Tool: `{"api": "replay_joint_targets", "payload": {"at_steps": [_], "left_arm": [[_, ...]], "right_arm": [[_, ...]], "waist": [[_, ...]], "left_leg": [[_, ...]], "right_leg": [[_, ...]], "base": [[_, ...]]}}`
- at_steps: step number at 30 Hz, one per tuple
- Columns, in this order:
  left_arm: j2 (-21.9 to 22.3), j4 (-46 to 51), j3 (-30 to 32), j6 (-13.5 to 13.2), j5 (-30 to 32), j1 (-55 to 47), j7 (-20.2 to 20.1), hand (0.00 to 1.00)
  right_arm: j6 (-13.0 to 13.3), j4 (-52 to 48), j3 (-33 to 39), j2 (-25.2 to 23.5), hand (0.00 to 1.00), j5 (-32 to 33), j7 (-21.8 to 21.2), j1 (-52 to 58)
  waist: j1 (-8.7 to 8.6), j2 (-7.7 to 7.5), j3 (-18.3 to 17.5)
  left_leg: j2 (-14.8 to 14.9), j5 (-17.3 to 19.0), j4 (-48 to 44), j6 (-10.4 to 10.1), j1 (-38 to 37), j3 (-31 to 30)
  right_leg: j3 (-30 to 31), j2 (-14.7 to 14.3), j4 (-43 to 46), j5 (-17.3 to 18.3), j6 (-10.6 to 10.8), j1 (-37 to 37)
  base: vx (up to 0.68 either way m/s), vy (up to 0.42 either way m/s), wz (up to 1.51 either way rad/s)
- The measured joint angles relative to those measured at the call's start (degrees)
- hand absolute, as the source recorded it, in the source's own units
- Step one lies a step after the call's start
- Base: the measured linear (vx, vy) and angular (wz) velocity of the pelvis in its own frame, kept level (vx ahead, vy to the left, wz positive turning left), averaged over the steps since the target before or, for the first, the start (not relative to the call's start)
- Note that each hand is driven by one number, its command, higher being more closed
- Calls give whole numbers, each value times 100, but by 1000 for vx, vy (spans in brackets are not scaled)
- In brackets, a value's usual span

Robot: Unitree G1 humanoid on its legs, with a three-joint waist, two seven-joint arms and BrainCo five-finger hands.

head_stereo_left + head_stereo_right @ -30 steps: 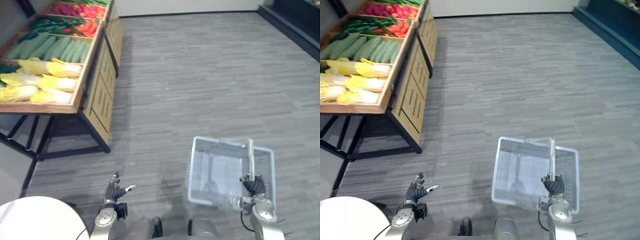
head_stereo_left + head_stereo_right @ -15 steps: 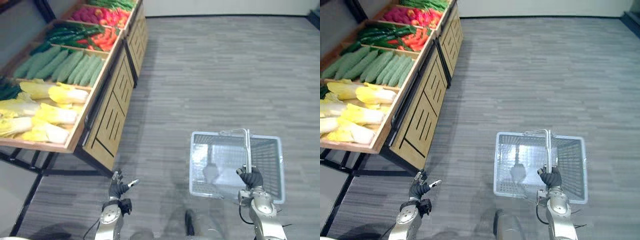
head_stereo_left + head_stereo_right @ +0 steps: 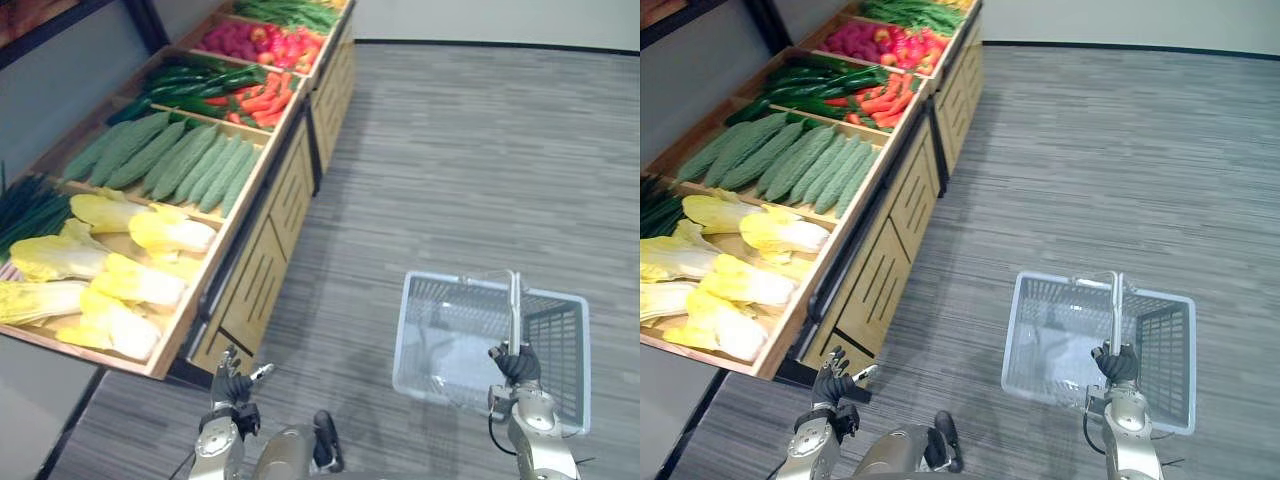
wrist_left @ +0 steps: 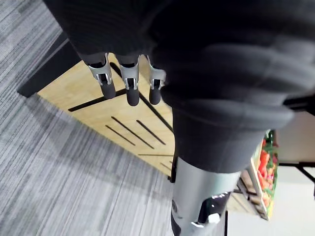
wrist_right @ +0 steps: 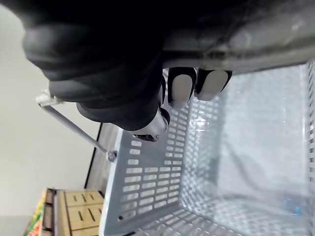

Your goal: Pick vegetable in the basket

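A pale blue-grey plastic basket (image 3: 408, 335) hangs low at my right, with nothing in it. My right hand (image 3: 512, 364) is shut on its handle (image 3: 514, 305); in the right wrist view the fingers (image 5: 182, 86) curl round the bar above the mesh wall (image 5: 147, 189). A wooden stand to my left holds the vegetables: yellow cabbages (image 3: 135, 282) nearest, ridged green gourds (image 3: 180, 160) behind them, then dark green vegetables (image 3: 195, 82), carrots (image 3: 262, 102) and red ones (image 3: 262, 40). My left hand (image 3: 232, 384) hangs open by the stand's near corner, holding nothing, its fingers (image 4: 129, 84) straight.
The stand's slatted wooden side panel (image 3: 262, 285) faces the aisle, close to my left hand. Its tray edge (image 3: 215, 300) juts out above that hand. Grey plank floor (image 3: 470, 160) stretches ahead and to the right up to a pale wall.
The whole picture has shifted: the stand now lies closer and takes up more of the left side. My right hand still holds the basket handle, and my left hand hangs as before.
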State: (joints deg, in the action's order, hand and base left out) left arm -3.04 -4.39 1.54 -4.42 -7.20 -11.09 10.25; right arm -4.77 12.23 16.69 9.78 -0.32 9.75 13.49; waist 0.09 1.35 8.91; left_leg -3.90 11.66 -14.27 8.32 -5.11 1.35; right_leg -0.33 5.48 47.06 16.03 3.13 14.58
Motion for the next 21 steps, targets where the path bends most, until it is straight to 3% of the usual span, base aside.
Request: {"api": "replay_joint_targets", "payload": {"at_steps": [2,3,4,5,6,7,10,11,12,14,16,20,21], "left_arm": [[5,422,-90,-111,3,175,92,0],[-11,746,-82,-195,4,266,219,0],[-42,866,-81,-236,8,277,269,0],[19,914,-93,-272,16,291,320,0],[105,948,-101,-270,17,245,378,0],[118,958,-101,-274,59,238,402,0],[185,960,-110,-278,129,284,424,0],[229,958,-109,-277,145,340,433,0],[233,958,-109,-275,166,364,436,0],[226,953,-80,-238,327,377,487,0],[189,953,-48,-219,425,380,494,0],[131,908,104,-108,809,550,504,0],[-11,827,137,-90,905,651,505,0]], "right_arm": [[137,-246,76,-92,100,89,2,162],[226,-320,81,-111,100,157,11,229],[227,-374,82,-129,100,187,16,273],[233,-408,129,-106,100,201,21,353],[235,-420,194,-114,100,208,30,454],[265,-444,196,-116,100,253,26,528],[269,-428,198,-199,100,391,24,639],[269,-386,203,-259,100,448,13,713],[269,-348,197,-287,100,492,10,744],[269,-181,191,-325,100,662,10,844],[280,-178,197,-322,100,761,10,831],[339,-101,301,-380,100,827,-8,821],[342,30,300,-410,100,826,-41,767]], "waist": [[-74,-46,34],[-51,-156,64],[-65,-245,65],[-82,-214,90],[58,-128,39],[88,-77,25],[18,95,-9],[-23,118,-7],[-14,117,-4],[57,90,14],[64,69,18],[40,64,22],[58,-33,78]], "left_leg": [[109,290,-294,-172,-40,-418],[154,658,-646,-375,-5,-657],[141,822,-802,-480,19,-722],[221,1103,-1020,-647,31,-887],[362,1095,-1059,-713,35,-934],[439,1062,-1071,-772,63,-999],[752,840,-1321,-1127,380,-1020],[963,699,-1621,-1278,613,-747],[1106,624,-1753,-1300,704,-478],[1600,412,-1966,-1122,781,778],[1718,272,-1857,-1003,782,1440],[1670,284,-999,-996,605,2309],[1558,260,-734,-1081,521,2336]], "right_leg": [[404,-228,-1030,-78,-32,177],[926,-361,-1812,-285,-49,172],[1117,-341,-2020,-505,56,167],[1032,-414,-1748,-674,101,125],[853,-442,-1476,-482,40,163],[616,-401,-1277,-341,-25,183],[-151,-244,-1309,-244,-145,-31],[-458,-223,-1420,-258,-245,-204],[-566,-228,-1474,-249,-290,-305],[-930,-216,-1667,-204,-390,-664],[-1073,-110,-1790,-204,-391,-751],[-1368,65,-1900,-217,-405,-728],[-1288,78,-1885,-209,-394,-723]], "base": [[363,-250,168],[334,-301,141],[335,-350,154],[327,-359,105],[379,-419,112],[336,-382,106],[213,-287,136],[147,-257,169],[105,-228,148],[55,-178,104],[-40,-98,75],[-129,-4,67],[-121,20,41]]}}
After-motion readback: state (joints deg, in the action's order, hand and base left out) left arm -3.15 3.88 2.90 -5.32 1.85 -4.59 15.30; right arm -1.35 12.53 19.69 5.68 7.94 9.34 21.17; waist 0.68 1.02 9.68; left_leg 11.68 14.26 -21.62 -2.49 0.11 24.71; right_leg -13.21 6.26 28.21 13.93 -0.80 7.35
